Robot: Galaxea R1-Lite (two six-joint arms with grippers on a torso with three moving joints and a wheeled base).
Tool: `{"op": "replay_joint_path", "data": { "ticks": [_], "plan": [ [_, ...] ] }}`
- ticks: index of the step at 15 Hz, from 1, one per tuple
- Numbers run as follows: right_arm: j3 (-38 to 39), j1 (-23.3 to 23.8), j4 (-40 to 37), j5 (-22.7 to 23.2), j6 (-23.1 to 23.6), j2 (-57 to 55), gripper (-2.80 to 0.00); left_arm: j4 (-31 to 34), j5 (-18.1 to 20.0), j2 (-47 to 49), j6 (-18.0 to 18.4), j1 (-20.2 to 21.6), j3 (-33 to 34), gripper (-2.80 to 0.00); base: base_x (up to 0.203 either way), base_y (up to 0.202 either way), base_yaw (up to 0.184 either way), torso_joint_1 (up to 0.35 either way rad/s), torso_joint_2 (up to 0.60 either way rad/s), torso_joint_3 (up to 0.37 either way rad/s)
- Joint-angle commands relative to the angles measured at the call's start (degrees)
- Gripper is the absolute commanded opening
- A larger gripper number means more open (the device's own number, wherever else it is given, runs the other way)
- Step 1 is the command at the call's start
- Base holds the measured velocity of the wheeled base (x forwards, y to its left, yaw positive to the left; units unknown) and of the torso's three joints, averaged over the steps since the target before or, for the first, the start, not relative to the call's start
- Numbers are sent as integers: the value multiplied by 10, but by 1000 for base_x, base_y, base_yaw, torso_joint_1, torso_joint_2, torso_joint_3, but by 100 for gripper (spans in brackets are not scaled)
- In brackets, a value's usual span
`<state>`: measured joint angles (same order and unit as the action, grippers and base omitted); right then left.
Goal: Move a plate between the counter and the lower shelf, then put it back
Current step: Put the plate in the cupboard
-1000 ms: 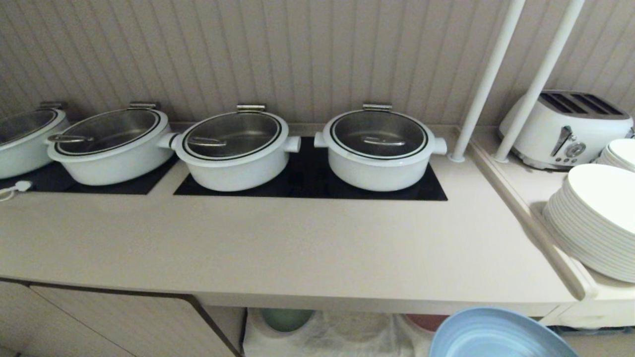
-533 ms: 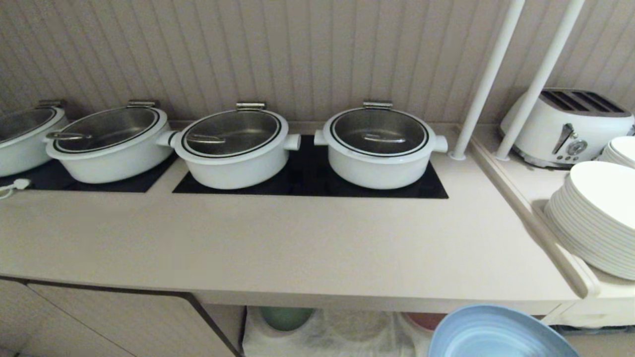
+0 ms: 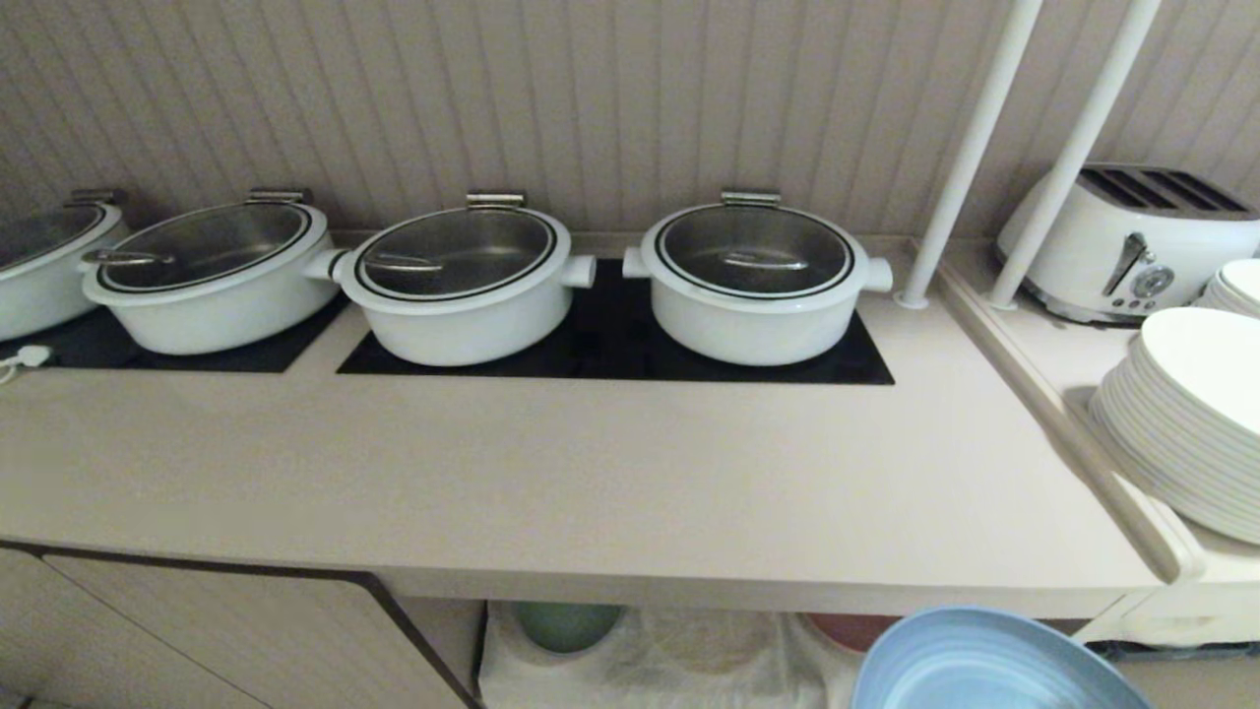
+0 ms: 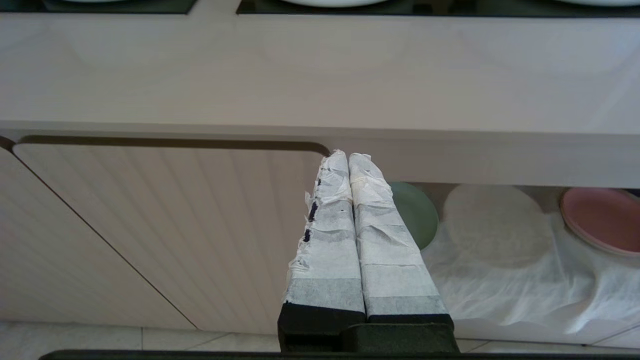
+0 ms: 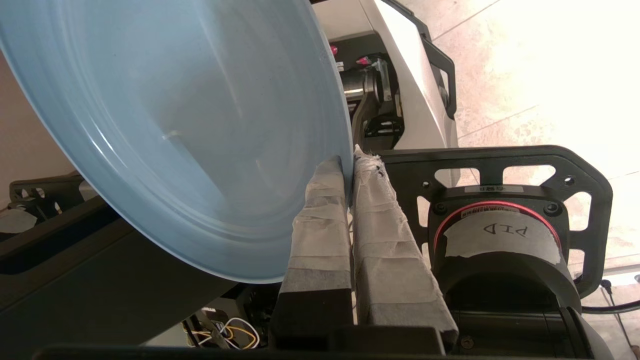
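Right tool (image 5: 350,165) clamped on the plate (image 5: 175,125): taped fingers (image 5: 320,215) pinch the rim edge-on, one pad per face, so the disc cantilevers out from the tool. Rim grip probably because it's the only part thin enough to pinch. In the head view the plate (image 3: 984,665) hangs low at the right, in front of and below the worktop (image 3: 591,492) front edge, off every surface.

Left tool (image 4: 347,160): fingers pressed together, nothing between them, parked in front of the cabinet door (image 4: 165,230).

Lower shelf (image 4: 500,260) recess under the worktop: white cloth (image 3: 689,660), green plate (image 4: 417,215) at one end, pink plate (image 4: 600,220) at the other, bare round hump (image 4: 495,225) between them. My read: that middle slot is the blue plate's spot, and it's in transit between levels; can't tell which way.

Worktop clutter at the back: lidded pots (image 3: 753,281) on black cooktop panels (image 3: 615,354). Front strip is bare. White plate stack (image 3: 1181,423) and toaster (image 3: 1132,241) on the side ledge.
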<state>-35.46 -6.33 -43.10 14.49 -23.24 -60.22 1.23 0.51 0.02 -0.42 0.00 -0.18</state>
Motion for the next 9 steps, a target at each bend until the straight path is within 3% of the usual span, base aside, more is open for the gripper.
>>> {"op": "replay_joint_path", "data": {
  "ticks": [1, 9],
  "plan": [
    [0, -1, -3, 1, -1, 2, -280, 0, 0, 0, 0, 0, 0, -280, 0, 0, 0, -121, 267, 140],
    [1, -1, -2, 1, -1, -1, -280, 0, 0, 0, -1, 0, 0, -280, 0, 0, 0, -147, 308, 163]
  ]
}}
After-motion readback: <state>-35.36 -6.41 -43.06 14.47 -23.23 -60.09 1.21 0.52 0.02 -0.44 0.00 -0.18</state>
